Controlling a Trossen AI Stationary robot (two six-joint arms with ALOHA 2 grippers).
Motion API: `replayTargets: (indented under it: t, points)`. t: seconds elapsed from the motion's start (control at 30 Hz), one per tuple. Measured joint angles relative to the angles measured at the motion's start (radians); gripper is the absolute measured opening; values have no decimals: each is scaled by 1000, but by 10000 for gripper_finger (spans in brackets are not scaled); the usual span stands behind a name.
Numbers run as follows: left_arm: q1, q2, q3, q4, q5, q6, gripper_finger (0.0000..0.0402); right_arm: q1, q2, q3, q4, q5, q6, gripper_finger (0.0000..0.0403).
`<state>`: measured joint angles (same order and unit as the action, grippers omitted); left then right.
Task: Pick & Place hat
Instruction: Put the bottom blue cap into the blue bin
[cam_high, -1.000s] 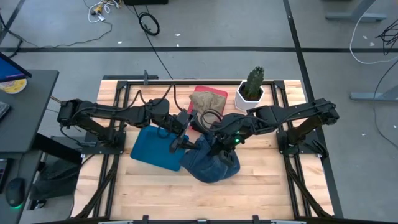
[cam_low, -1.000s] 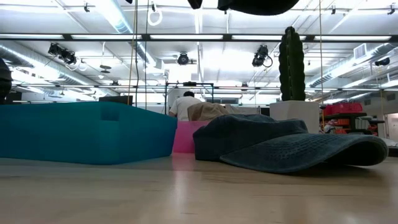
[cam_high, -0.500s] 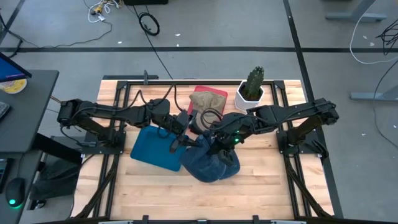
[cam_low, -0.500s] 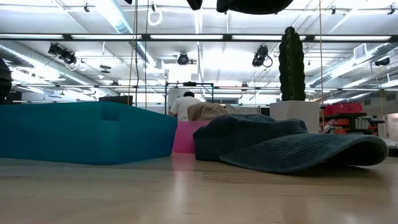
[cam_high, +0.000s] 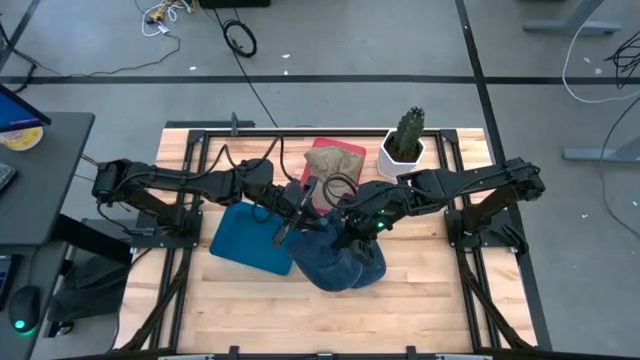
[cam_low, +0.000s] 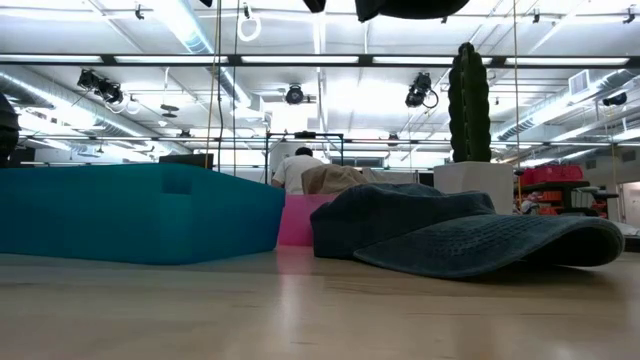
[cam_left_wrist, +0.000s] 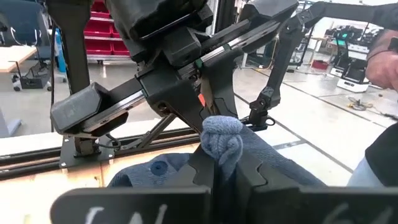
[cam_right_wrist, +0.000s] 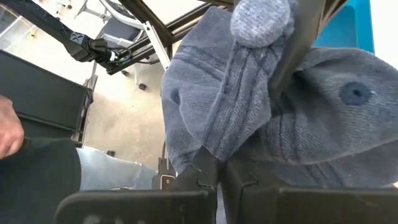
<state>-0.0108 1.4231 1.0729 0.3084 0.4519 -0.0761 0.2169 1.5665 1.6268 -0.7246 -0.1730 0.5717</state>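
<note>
From the high view we see 2 dark arms meeting at the middle of the wooden desk (cam_high: 430, 290). The left gripper (cam_high: 300, 222) and the right gripper (cam_high: 345, 232) both hold a blue denim hat (cam_high: 345, 265) in the air, above another that lies between a teal box (cam_high: 245, 240) and a potted cactus (cam_high: 403, 140). A pink tray (cam_high: 345, 150) with a tan cloth (cam_high: 332, 160) is just behind. We judge the right arm is handing the hat over to the left.

In the low view the other hat (cam_low: 470, 235) has its brim flat on the desk; the teal box (cam_low: 140, 212) stands beside it.

In the left wrist view the fingers (cam_left_wrist: 205, 168) are clamped together on a bunched fold of the hat (cam_left_wrist: 222, 138).

In the right wrist view the fingers (cam_right_wrist: 202, 171) likewise pinch a gathered ridge of the hat (cam_right_wrist: 249, 118), with its top button (cam_right_wrist: 356, 93) showing nearby.
</note>
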Motion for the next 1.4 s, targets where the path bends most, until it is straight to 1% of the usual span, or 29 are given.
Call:
replayTargets:
  t: [0.1, 0.17, 0.33, 0.43, 0.57, 0.6, 0.67, 0.77, 0.97, 1.03, 1.1, 1.17, 1.27, 1.4]
  points:
    - [0, 0, 0, 0, 0, 27, 22, 0, 0, 0, 0, -7, 10, 19]
    - [0, -1, 0, 1, 0, 36, 17, 0, 0, 0, -1, -9, 22, 39]
    - [1, -8, 0, 0, -3, 36, 15, 0, -11, 1, -35, -10, 30, 107]
    - [1, -12, 0, 0, -25, 37, 15, 0, -29, 1, -70, -8, 41, 146]
    - [1, -50, 1, -48, -63, 39, 15, 1, -59, 1, -129, 1, 56, 179]
    - [1, -69, 0, -90, -70, 40, 15, 2, -65, 1, -147, 3, 62, 183]
    - [1, -94, 0, -139, -94, 52, 15, 3, -80, 1, -188, 11, 73, 188]
    - [-2, -150, -2, -258, -145, 83, 15, 8, -98, 1, -234, 34, 75, 188]
    - [-12, -258, 1, -445, -254, 90, 15, 11, -122, 1, -298, 99, 75, 178]
    - [-22, -300, -2, -541, -297, 90, 15, 11, -124, 1, -298, 117, 75, 174]
    - [-34, -334, 2, -597, -346, 90, 15, 11, -123, 1, -302, 123, 71, 171]
    - [-47, -366, 0, -700, -386, 89, 15, 11, -124, -2, -301, 124, 71, 168]
    - [-77, -402, 0, -827, -451, 83, 15, 13, -123, -21, -307, 131, 73, 166]
    - [-123, -429, 0, -954, -534, 62, 15, 17, -123, -39, -305, 132, 75, 166]
